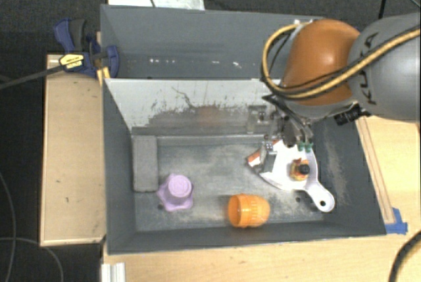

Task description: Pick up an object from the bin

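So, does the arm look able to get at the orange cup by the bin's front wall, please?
Probably yes: the orange cup lies alone near the tool; the white flat piece is beside it, not over it.

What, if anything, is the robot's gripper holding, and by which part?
It cannot be told: the gripper is low over the upper left end of the white flat plastic piece, but a hold cannot be seen.
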Controlling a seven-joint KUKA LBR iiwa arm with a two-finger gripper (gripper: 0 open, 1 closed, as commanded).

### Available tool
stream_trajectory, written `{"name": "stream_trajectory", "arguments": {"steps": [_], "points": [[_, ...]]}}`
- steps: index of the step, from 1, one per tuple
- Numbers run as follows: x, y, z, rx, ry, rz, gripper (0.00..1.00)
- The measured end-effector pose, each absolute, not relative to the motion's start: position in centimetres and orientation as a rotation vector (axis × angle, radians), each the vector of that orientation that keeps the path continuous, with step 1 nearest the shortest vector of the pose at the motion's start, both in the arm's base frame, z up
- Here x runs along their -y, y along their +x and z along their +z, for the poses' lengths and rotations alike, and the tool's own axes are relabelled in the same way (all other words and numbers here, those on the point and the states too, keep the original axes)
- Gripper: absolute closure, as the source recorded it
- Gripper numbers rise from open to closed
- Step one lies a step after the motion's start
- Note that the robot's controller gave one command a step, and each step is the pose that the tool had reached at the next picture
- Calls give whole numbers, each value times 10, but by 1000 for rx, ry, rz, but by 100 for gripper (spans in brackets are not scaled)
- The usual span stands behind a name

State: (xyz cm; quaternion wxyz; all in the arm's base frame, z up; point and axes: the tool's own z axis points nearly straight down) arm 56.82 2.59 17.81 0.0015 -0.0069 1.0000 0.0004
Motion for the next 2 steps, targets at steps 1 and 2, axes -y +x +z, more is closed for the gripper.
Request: {"name": "stream_trajectory", "arguments": {"steps": [1,2], "points": [[15,566,142,-3131,-1,4,0],[44,555,113,-3143,-26,-5,0]]}}
